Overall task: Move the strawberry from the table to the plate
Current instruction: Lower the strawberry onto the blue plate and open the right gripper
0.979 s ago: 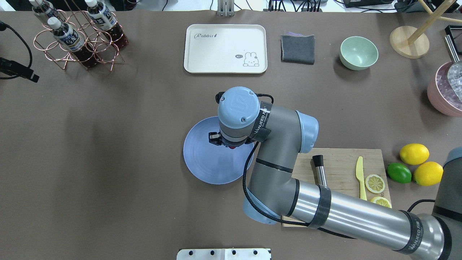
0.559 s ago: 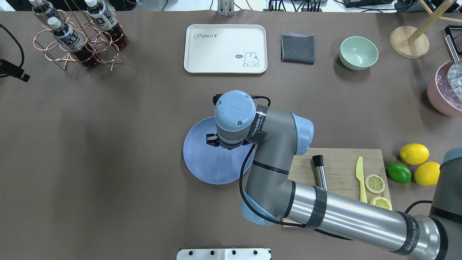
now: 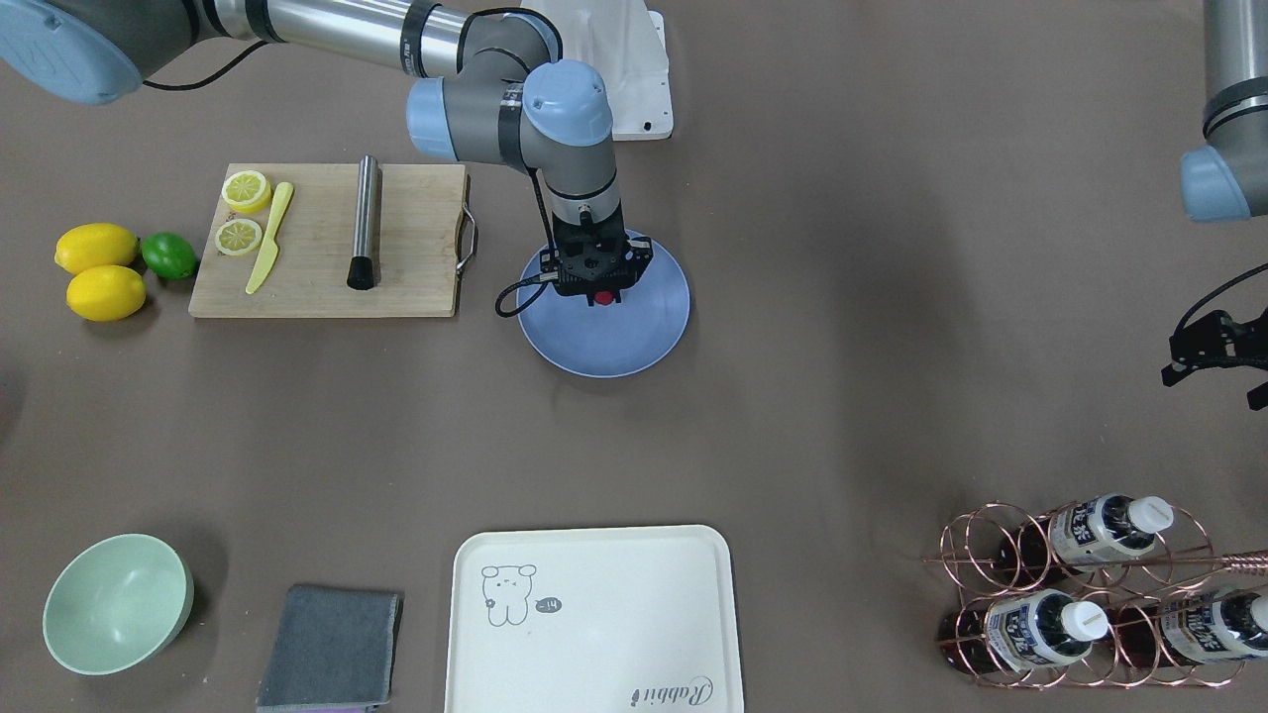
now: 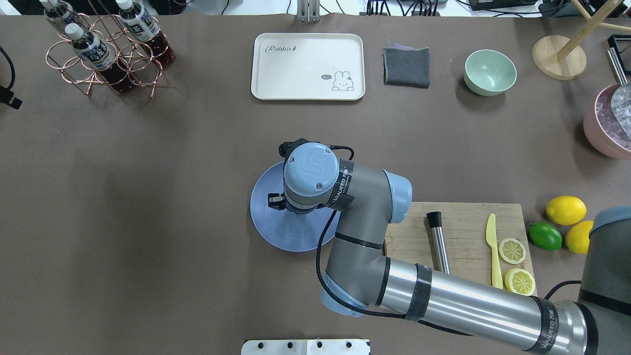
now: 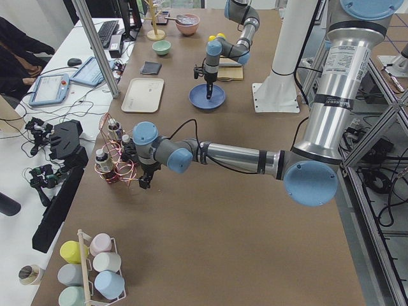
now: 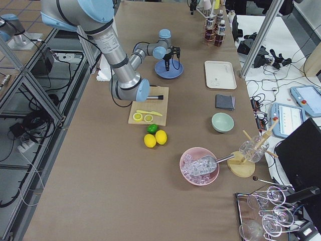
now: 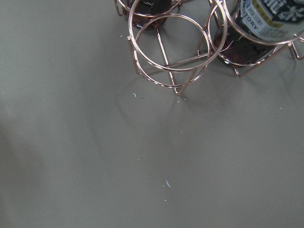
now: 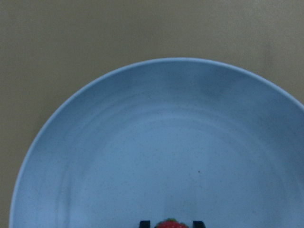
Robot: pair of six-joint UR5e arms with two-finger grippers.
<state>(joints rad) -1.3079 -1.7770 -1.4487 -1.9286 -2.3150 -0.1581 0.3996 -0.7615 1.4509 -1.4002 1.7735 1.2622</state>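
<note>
The strawberry is a small red berry held between the fingertips of my right gripper, just above the round blue-grey plate. In the right wrist view the strawberry shows at the bottom edge between two dark fingertips, over the plate. In the overhead view my right wrist hides the berry above the plate. My left gripper hangs over the bare table near the bottle rack; its jaws are not clear.
A wooden cutting board with lemon slices, a yellow knife and a metal rod lies beside the plate. Lemons and a lime sit past it. A cream tray, grey cloth, green bowl and copper bottle rack line the far side.
My right arm has carried the strawberry further over the plate, towards its middle. The left gripper has slid away to the left edge of the overhead view.
</note>
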